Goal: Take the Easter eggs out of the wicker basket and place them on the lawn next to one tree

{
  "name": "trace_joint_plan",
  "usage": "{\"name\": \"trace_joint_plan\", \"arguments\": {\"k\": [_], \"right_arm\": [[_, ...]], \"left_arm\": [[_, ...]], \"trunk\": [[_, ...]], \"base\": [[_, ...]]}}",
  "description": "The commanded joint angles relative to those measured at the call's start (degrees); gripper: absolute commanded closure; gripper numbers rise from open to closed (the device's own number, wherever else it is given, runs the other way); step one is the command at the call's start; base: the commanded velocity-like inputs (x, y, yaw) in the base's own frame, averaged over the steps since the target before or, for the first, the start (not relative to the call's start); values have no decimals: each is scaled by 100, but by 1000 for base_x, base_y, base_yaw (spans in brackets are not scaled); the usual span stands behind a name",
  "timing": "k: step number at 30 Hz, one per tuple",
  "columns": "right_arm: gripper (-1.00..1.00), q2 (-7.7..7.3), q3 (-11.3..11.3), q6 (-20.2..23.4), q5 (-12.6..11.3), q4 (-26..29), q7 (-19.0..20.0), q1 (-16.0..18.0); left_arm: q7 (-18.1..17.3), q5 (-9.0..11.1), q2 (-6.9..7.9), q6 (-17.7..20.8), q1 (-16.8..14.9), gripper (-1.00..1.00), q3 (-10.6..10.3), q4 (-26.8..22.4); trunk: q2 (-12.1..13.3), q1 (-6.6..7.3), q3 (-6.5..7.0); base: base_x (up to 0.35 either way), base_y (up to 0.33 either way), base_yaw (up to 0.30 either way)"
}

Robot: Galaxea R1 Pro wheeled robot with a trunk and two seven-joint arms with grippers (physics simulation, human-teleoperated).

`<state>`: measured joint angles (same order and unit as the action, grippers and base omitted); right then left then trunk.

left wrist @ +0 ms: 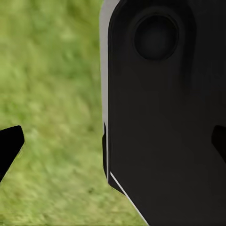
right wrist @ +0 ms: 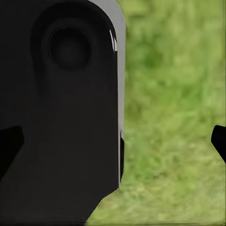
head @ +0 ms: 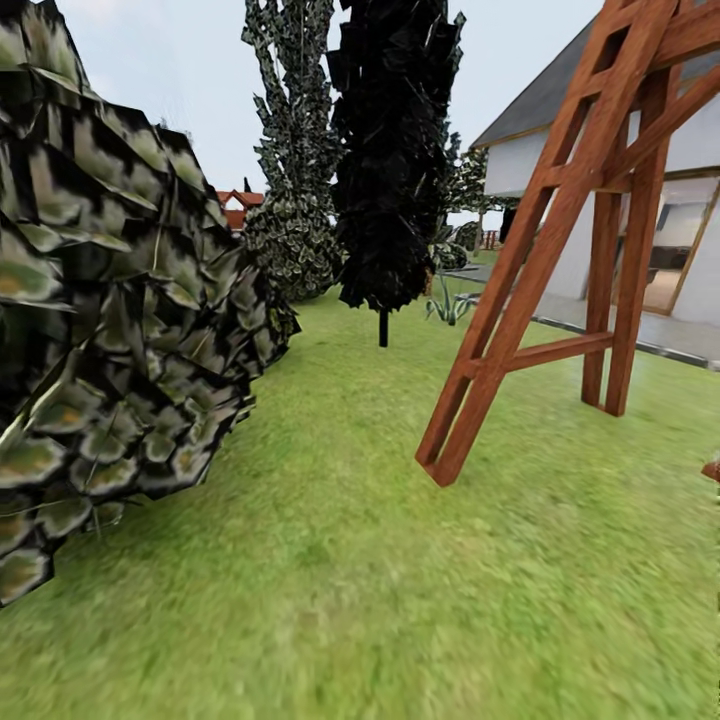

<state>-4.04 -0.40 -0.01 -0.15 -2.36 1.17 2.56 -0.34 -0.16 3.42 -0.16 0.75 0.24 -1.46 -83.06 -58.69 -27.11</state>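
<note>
Lawn (head: 330, 560): head view; mottled green grass across the whole lower frame, running back to the middle distance; eggs, basket and thick-trunked tree cannot be made out here
Bush (head: 110, 330): head view; large mass of flat grey-green leaves at the left edge, from top to lower left, overhanging the grass
Dark narrow tree (head: 392, 150): head view; upper centre, almost black foliage on a thin stem standing in the grass
Paler narrow tree (head: 292, 150): head view; just left of the dark one, further back
Wooden frame (head: 560, 240): head view; red-brown slanted beams with rungs, from the upper right corner down to a foot on the grass at centre right
White house (head: 530, 150): head view; upper right, behind the frame, grey roof; grey paving along its base
Left gripper (left wrist: 115, 143): left wrist view; dark fingertips at the left and right edges of the frame, set wide apart, pinching nothing
Black robot body panel (left wrist: 165, 117): left wrist view; covers the right half, round recess near its top; blurred grass on the left half
Right gripper (right wrist: 115, 143): right wrist view; dark fingertips at both side edges, spread apart, nothing between them
Black panel (right wrist: 61, 117): right wrist view; covers the left half, round recess at upper left; blurred grass on the right half
</note>
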Motion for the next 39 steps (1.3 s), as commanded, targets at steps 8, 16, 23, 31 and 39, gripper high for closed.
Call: {"name": "trace_joint_plan", "arguments": {"k": [8, 16, 23, 31, 39], "right_arm": [[-100, -9, -12, 8, -3, -45, -10, 8], [-100, -9, -12, 10, -3, -45, -20, 8], [-100, -8, -12, 10, -3, -45, -36, 8], [-100, -12, 8, 19, 26, -49, -24, 8], [-100, -6, -3, 56, 6, -54, 20, 8]], "left_arm": [[-1, -2, 1, -2, 4, -100, 2, -12], [-1, -2, 1, -2, 4, -100, 2, -12], [-7, -2, 1, -2, 4, -100, 2, -12], [-2, -2, 1, -4, 4, -100, 2, -12], [-1, -2, 1, -10, 4, -100, 2, -12]], "trunk": [[-2, -4, -2], [-2, -4, -2], [-2, -4, -2], [-2, -4, -2], [-2, -4, -2]], "base": [[322, 0, -45], [299, 0, 0], [306, 0, 0], [244, 0, 0], [15, 0, 0]]}}
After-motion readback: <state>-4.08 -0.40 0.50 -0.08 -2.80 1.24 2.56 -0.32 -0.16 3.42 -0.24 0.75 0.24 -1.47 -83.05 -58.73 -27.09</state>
